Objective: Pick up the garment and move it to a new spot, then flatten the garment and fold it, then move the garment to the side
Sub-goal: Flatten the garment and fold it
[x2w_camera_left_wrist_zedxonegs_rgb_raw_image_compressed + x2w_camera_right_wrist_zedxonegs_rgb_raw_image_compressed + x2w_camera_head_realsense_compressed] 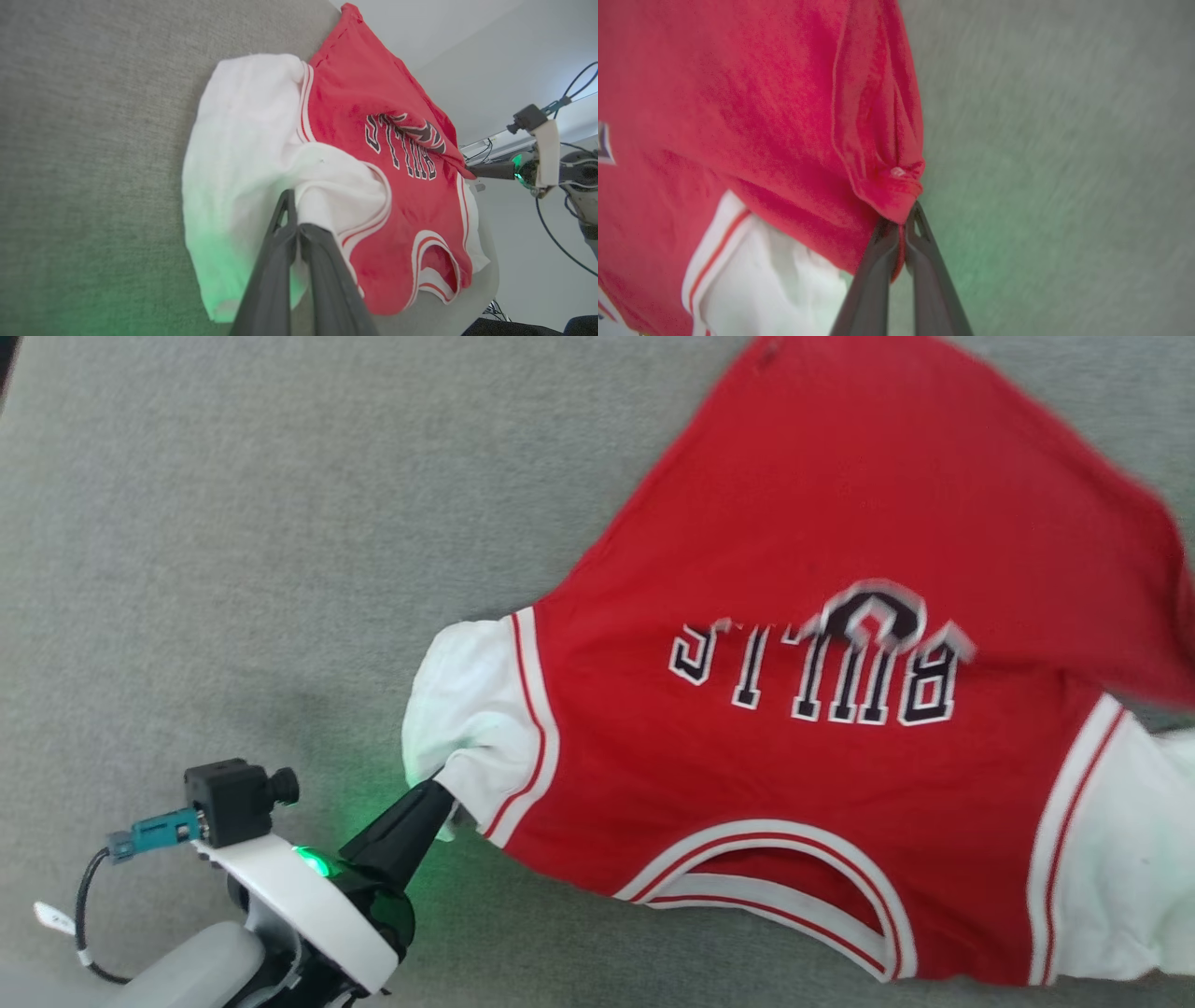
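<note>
A grey table [233,523] was covered on its right half by the shirt [840,504], spread lettering up. Its white sleeve [467,709] was pinched in the closed left end effector [437,791], and a red hem corner [896,191] was clamped in the right end effector [903,224]. Little cloth was caught in either grip. Under tension an edge could be pulled free and the shirt dropped crumpled.

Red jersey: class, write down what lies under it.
The red jersey is spread over a grey felt-like surface, which shows around its edges. Whether anything else lies beneath its middle cannot be seen, because the cloth covers it.
</note>
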Robot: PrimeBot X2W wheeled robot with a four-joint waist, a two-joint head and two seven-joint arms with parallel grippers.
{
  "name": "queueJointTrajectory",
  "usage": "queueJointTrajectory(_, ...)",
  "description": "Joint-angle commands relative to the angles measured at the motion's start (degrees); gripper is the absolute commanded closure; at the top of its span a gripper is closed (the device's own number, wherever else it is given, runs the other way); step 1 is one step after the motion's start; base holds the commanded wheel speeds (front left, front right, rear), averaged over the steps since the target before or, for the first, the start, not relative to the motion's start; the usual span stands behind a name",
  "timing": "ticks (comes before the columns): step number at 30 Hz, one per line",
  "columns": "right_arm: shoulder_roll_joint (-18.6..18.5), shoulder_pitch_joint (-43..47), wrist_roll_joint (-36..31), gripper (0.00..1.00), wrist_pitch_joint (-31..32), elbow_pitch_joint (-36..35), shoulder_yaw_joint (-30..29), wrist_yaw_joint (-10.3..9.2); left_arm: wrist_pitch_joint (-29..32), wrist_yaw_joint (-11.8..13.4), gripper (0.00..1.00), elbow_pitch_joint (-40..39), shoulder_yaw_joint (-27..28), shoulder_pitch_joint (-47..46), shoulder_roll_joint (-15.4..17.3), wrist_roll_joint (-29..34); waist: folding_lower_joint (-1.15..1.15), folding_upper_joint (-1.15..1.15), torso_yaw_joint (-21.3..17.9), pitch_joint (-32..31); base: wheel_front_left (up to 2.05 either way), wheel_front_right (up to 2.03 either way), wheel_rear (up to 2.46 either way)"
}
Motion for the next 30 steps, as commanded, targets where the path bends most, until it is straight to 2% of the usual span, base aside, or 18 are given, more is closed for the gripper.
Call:
queueJointTrajectory(1, -0.02, 5.17, 0.86, 1.0, 0.83, -3.12, -0.9, -0.02, -0.27, -0.13, 1.0, 0.07, 0.66, 0.98, 0.23, 0.68, 0.0, 0.0, -1.71, -1.44, 0.0, 0.0, 0.0)
queueJointTrajectory(5, 2.19, 19.75, 2.08, 1.0, 4.12, -12.66, -1.82, -0.01, -0.28, -0.13, 1.0, 0.83, 2.67, 2.9, 0.91, 1.07, 0.0, 0.0, -3.37, -2.52, 0.0, 0.0, 0.0)
queueJointTrajectory(9, 5.93, 30.8, 0.27, 1.0, 5.92, -20.38, -1.11, -0.02, -0.28, -0.13, 1.0, 1.04, 3.49, 4.0, 0.99, 1.24, 0.0, 0.0, -3.97, -3.11, 0.0, 0.0, 0.0)
queueJointTrajectory(12, 8.71, 35.85, -2.34, 1.0, 5.69, -23.83, 1.03, -0.01, -0.28, -0.13, 1.0, 0.87, 3.78, 4.0, 0.97, 1.22, 0.0, 0.0, -4.19, -3.15, 0.0, 0.0, 0.0)
queueJointTrajectory(17, 11.99, 36.92, -5.7, 1.0, 2.77, -26.43, 3.15, -0.01, -0.05, -0.13, 1.0, 0.31, 3.32, 3.57, 1.37, 1.24, 0.0, 0.0, -4.71, -3.06, 0.0, 0.0, 0.0)
queueJointTrajectory(18, 12.48, 36.52, -6.32, 0.9, 1.6, -26.82, 2.66, -0.01, -0.03, -0.13, 1.0, 0.33, 3.26, 3.47, 1.49, 1.14, 0.0, 0.0, -4.8, -3.08, 0.0, 0.0, 0.0)
queueJointTrajectory(19, 12.64, 36.16, -6.89, 0.22, 0.64, -27.19, 1.95, -0.02, -0.04, -0.13, 1.0, 0.41, 3.26, 3.4, 1.6, 1.04, 0.0, 0.0, -4.91, -3.11, 0.0, 0.0, 0.0)
queueJointTrajectory(20, 12.18, 36.04, -7.43, 0.0, 0.08, -27.88, 1.33, -0.02, -0.04, -0.13, 1.0, 0.43, 3.29, 3.35, 1.62, 0.88, 0.0, 0.0, -5.01, -3.15, 0.0, 0.0, 0.0)
queueJointTrajectory(23, 9.94, 35.49, -9.02, 0.0, -0.48, -31.59, -1.86, -0.02, -0.08, -0.13, 1.0, 0.28, 3.52, 3.3, 1.68, 0.63, 0.0, 0.0, -5.2, -3.17, 0.0, 0.0, 0.0)
queueJointTrajectory(27, 7.97, 32.82, -8.49, 0.0, 1.57, -36.64, -10.43, -0.02, -0.13, -0.13, 1.0, -0.33, 3.39, 3.03, 1.07, 1.27, 0.0, 0.0, -4.98, -2.95, 0.0, 0.0, 0.0)
queueJointTrajectory(28, 6.9, 30.37, -6.86, 0.0, 2.92, -37.71, -14.23, -0.02, -0.12, -0.13, 1.0, -0.58, 3.18, 2.5, 0.8, 1.6, 0.0, 0.0, -4.5, -2.61, 0.0, 0.0, 0.0)
queueJointTrajectory(30, 5.88, 25.83, -5.91, 0.0, 2.59, -37.25, -16.72, -0.02, -0.09, -0.13, 1.0, -0.65, 2.93, 2.0, 0.35, 1.51, 0.0, 0.0, -3.9, -2.11, 0.0, 0.0, 0.0)
